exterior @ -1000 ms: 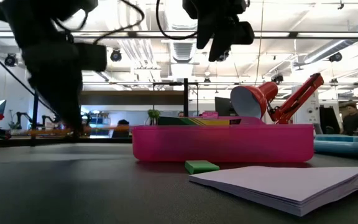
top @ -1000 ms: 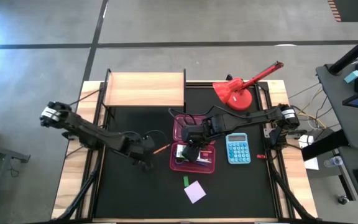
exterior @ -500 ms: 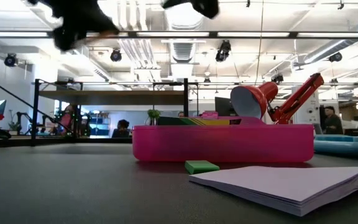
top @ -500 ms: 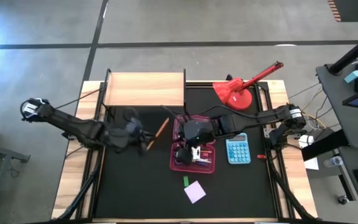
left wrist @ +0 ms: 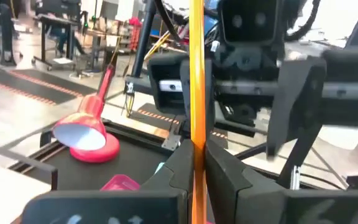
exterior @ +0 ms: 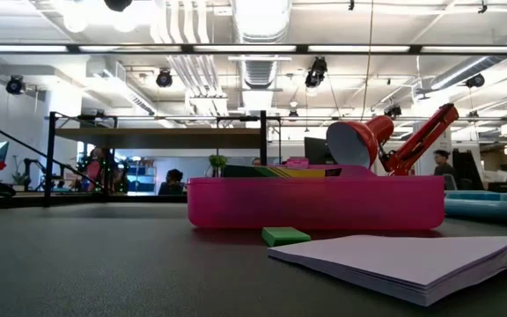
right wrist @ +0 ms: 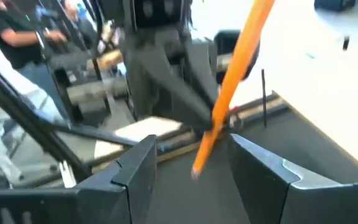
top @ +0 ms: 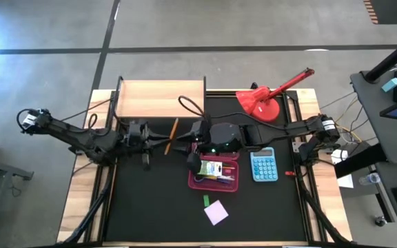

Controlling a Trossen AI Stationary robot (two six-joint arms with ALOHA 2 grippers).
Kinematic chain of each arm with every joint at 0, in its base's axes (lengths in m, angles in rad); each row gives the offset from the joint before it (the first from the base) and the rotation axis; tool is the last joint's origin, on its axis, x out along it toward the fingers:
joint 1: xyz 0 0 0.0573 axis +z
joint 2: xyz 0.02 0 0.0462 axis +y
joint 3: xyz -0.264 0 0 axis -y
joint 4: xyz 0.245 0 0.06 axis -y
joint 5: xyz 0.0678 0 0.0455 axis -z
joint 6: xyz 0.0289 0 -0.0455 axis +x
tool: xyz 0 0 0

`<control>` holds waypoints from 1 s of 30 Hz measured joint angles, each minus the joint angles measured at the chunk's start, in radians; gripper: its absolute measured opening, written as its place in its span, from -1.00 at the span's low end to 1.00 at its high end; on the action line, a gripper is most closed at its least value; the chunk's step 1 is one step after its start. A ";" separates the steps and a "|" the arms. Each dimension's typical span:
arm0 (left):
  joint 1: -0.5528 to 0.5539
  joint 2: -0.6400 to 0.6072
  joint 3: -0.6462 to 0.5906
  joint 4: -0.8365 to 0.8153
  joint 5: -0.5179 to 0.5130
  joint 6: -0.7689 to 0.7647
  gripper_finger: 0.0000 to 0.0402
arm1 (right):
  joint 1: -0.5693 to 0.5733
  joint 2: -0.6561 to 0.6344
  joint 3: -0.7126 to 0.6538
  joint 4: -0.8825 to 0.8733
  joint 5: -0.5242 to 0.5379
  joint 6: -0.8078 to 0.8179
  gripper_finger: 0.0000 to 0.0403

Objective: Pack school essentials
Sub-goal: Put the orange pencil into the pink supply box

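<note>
My left gripper point(top: 160, 140) is shut on the orange pencil point(top: 172, 132), high above the table left of the pink tray point(top: 214, 180). My right gripper point(top: 192, 149) hovers open over the tray's far left corner and faces the pencil, its fingers apart and touching nothing. In the right wrist view the pencil point(right wrist: 234, 81) stands just beyond my right gripper point(right wrist: 194, 180). The tray holds pens and small stationery. A green eraser point(top: 206, 200) and a lilac sticky-note pad point(top: 216, 212) lie flat on the mat near the tray. In the low view neither gripper shows. My left gripper pinches the pencil near its lower end point(left wrist: 197, 134) between its two fingers point(left wrist: 224, 167). The fingers come level from the table's left and lie across the pencil. The pencil is lifted clear, its long part rising above the fingers, a short tip point(right wrist: 196, 169) below.
A light-blue calculator point(top: 264, 165) lies right of the tray. A red desk lamp point(top: 260, 103) stands at the far right. A wooden shelf point(top: 160, 98) sits at the far edge, left of centre. People show in the room behind.
My left gripper has risen and gone toward the far edge, tipping from pointing down to level, and the pencil has come up off the mat with it. My right gripper has risen above the tray and tipped up to level, facing the pencil, staying open.
</note>
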 joint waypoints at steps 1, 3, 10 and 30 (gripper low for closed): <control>-0.002 0.001 0.000 -0.001 0.003 0.006 -0.95 | -0.001 -0.002 0.000 0.021 0.008 -0.007 -0.07; -0.004 0.007 0.000 -0.001 0.007 0.008 -0.95 | -0.003 -0.010 0.000 0.037 0.037 -0.026 -0.07; -0.004 0.011 0.000 0.015 0.022 0.027 -0.95 | -0.019 -0.023 0.000 0.072 0.077 -0.035 -0.07; -0.004 0.120 0.001 0.180 0.045 0.079 -0.95 | -0.022 -0.022 0.000 0.082 0.058 -0.035 -0.71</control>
